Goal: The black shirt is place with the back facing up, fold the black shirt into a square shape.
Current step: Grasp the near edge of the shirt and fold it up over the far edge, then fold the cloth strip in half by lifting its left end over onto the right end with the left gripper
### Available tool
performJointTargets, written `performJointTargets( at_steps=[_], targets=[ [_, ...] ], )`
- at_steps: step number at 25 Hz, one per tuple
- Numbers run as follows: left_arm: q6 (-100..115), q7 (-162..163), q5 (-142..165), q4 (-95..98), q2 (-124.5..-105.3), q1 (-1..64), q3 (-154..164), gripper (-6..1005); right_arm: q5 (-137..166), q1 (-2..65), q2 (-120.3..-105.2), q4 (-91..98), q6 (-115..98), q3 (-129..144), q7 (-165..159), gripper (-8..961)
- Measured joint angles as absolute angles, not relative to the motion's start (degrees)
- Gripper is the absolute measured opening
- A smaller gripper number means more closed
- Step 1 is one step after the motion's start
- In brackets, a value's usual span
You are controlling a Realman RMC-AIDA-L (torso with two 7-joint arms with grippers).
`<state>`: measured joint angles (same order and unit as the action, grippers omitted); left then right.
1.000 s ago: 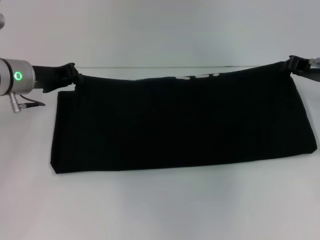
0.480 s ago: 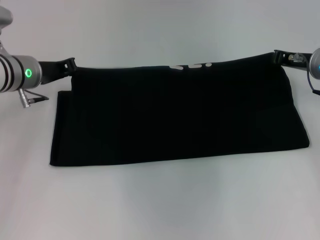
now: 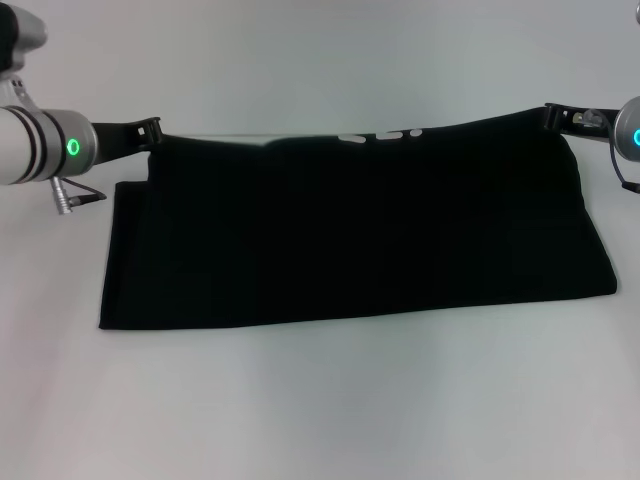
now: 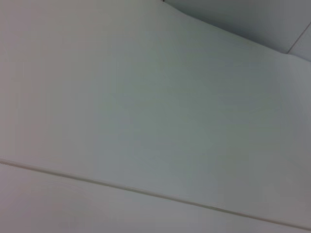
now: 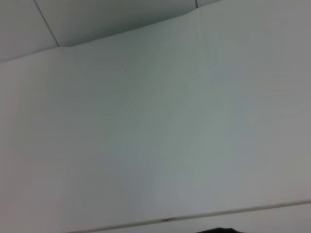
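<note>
The black shirt (image 3: 350, 230) fills the middle of the head view as a wide band. Its far edge is lifted off the white table (image 3: 330, 400) and shows bits of white lettering (image 3: 380, 134). Its near edge lies on the table. My left gripper (image 3: 150, 131) is shut on the shirt's far left corner. My right gripper (image 3: 553, 116) is shut on the far right corner. The shirt hangs stretched between them. The wrist views show only white surface; a sliver of black fabric (image 5: 218, 230) edges the right wrist view.
The white table stretches out in front of the shirt and to both sides. A pale wall (image 3: 330, 60) stands behind.
Both grippers have moved with the shirt's far edge: the right one inward and away from me, the left one slightly away from me. The shirt's near right corner has slid left and back.
</note>
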<state>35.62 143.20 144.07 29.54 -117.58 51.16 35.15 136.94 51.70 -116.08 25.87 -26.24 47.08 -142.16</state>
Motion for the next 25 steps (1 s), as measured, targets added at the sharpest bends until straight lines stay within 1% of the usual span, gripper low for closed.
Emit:
performJointTargets(
  at_steps=[2,4,5,6,8,10,11,12,13,14,17,18,19,23,25],
  targets=[
    [33.84,143.42,144.05,27.80,-117.51,51.90,35.45,-1,136.94,51.79,-115.69,25.80,-26.46,48.28,-142.14,54],
    [33.05,144.17,144.05,26.57,-117.39,52.56,35.16,41,136.97,51.85,-115.00,25.79,-26.97,49.63,-142.35,55],
    [33.28,144.78,144.05,26.59,-117.33,52.65,34.97,61,136.99,51.87,-114.50,25.91,-27.64,49.94,-142.53,56],
    [35.25,146.56,144.03,27.89,-117.27,52.43,34.77,82,137.02,51.98,-113.67,26.32,-29.33,49.97,-143.03,57],
    [41.46,150.42,143.67,32.46,-116.90,51.18,34.62,124,137.03,52.17,-111.74,27.72,-33.73,49.72,-144.81,151],
    [49.34,152.92,141.50,37.15,-116.08,49.18,34.58,213,136.73,52.04,-109.56,30.35,-40.52,49.50,-147.68,244],
    [53.85,153.08,138.97,38.61,-115.44,47.91,34.35,258,136.26,51.63,-108.96,31.91,-43.23,49.13,-148.06,291],
    [53.85,153.08,138.97,38.61,-115.44,47.91,34.35,302,135.25,50.99,-108.61,33.58,-45.56,48.54,-147.91,332],
    [58.74,152.13,135.10,39.67,-114.58,46.07,33.62,347,133.60,49.68,-108.77,35.94,-47.77,47.37,-146.74,372],
    [65.23,148.10,127.70,39.48,-113.88,42.94,31.17,395,130.00,47.60,-109.86,38.90,-49.41,45.75,-143.86,412],
    [74.39,139.04,117.15,36.53,-113.80,38.20,24.51,538,115.00,40.27,-113.90,44.91,-53.41,41.13,-131.15,534],
    [76.84,136.96,115.11,35.37,-113.85,36.99,22.42,586,109.45,37.83,-115.21,45.70,-55.15,40.03,-126.18,554],
    [79.74,135.15,113.76,34.08,-113.79,35.69,20.29,607,104.42,35.60,-116.18,45.63,-57.13,39.32,-121.86,574],
    [85.55,132.31,116.59,33.16,-114.07,32.26,19.13,692,90.23,28.54,-118.64,41.48,-66.76,37.50,-104.49,655],
    [85.78,130.14,119.27,33.18,-114.51,31.17,18.95,734,86.79,26.33,-119.12,37.11,-72.36,36.43,-94.30,695]
  ],
)
